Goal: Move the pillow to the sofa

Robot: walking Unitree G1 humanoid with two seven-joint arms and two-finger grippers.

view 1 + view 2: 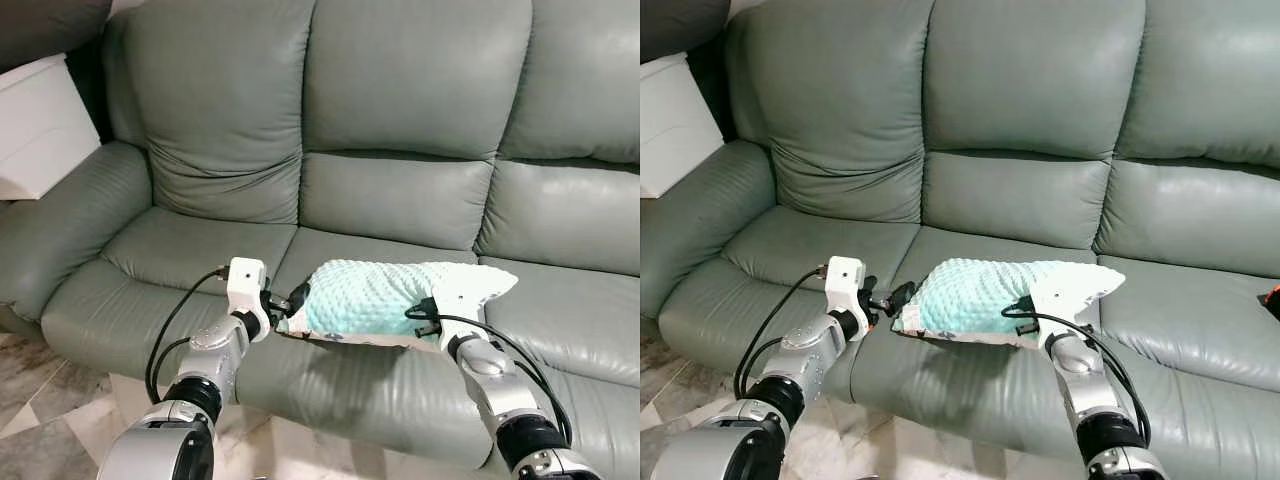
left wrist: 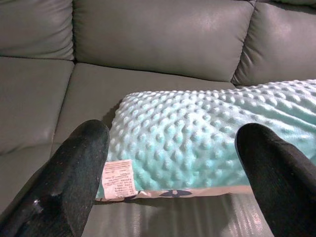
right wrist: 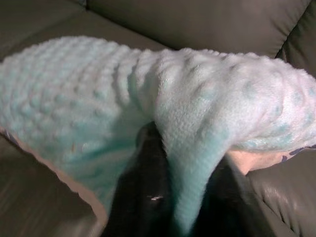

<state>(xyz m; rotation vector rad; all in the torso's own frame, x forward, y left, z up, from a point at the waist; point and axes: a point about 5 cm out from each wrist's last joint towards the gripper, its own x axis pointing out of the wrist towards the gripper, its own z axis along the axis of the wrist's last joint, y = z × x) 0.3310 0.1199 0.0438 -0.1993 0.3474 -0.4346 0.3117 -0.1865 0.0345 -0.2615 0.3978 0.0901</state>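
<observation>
The mint dimpled pillow (image 1: 375, 297) lies on the grey leather sofa (image 1: 400, 190) seat's front edge; right claw (image 3: 185, 197) pinches a soft fold; left claw (image 2: 170, 173) gapes, empty; likely light, floppy, best gripped at corners.

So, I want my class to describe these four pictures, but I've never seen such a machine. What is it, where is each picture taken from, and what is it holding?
It is a humanoid robot with two silver arms, each ending in a hand of two black fingers. The two wide pictures come from cameras on its head, looking down at a grey-green sofa. The other two come from cameras on its wrists, looking along the fingers. A mint-green dotted pillow rests on the seat's front edge. The right hand pinches a fold of the pillow. The left hand sits at the pillow's other end, fingers open, not gripping. A white object stands beside the sofa.
</observation>
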